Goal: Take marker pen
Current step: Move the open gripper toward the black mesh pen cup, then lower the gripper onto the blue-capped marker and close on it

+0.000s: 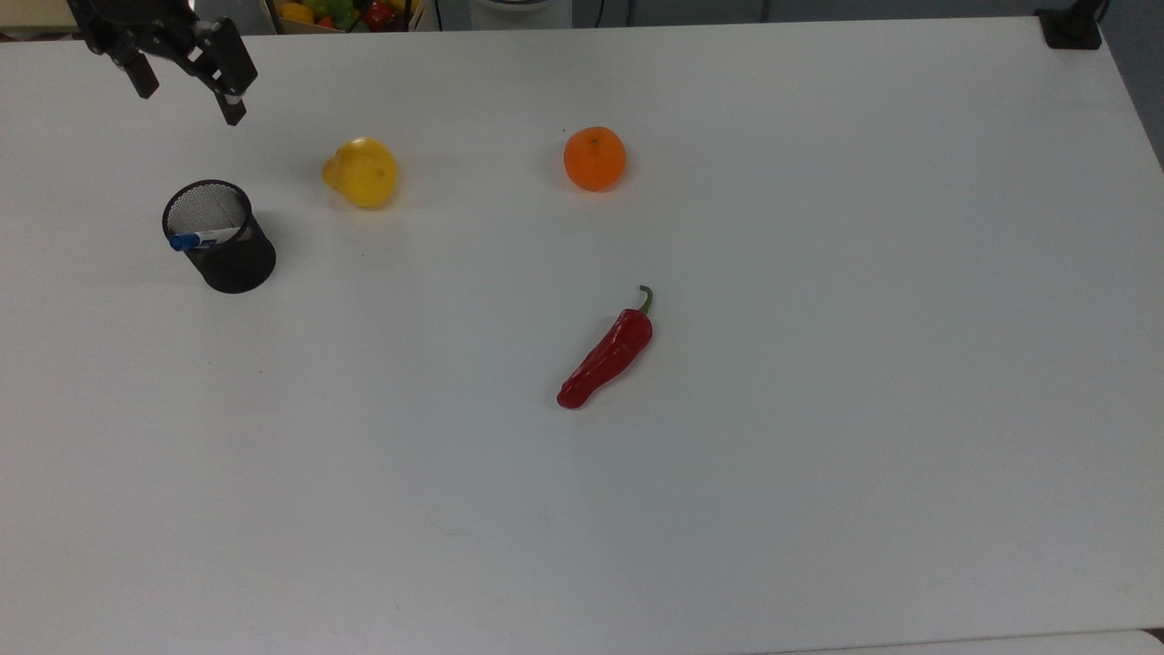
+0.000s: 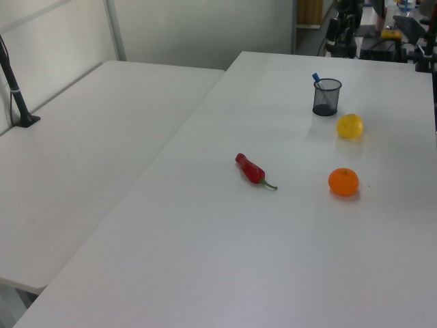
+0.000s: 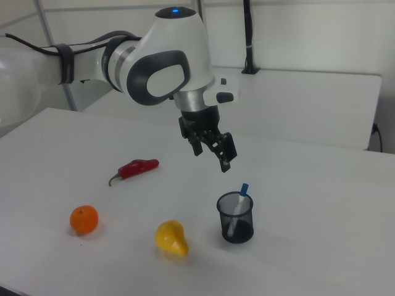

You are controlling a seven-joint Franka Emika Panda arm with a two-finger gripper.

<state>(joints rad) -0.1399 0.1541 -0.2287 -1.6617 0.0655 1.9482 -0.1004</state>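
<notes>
The marker pen [image 1: 202, 239] stood slanted inside a black mesh cup [image 1: 227, 247], its blue cap poking over the rim in the right view [image 3: 243, 189]. The cup sat on the white worktop [image 1: 818, 409], near a yellow pear-shaped fruit [image 1: 362, 172]; an orange [image 1: 595, 158] and a red chili [image 1: 607, 354] lay well apart from it. The pincer [image 1: 186, 95] hung in the air above the worktop, apart from the cup, fingers spread wide and gripping nothing.
</notes>
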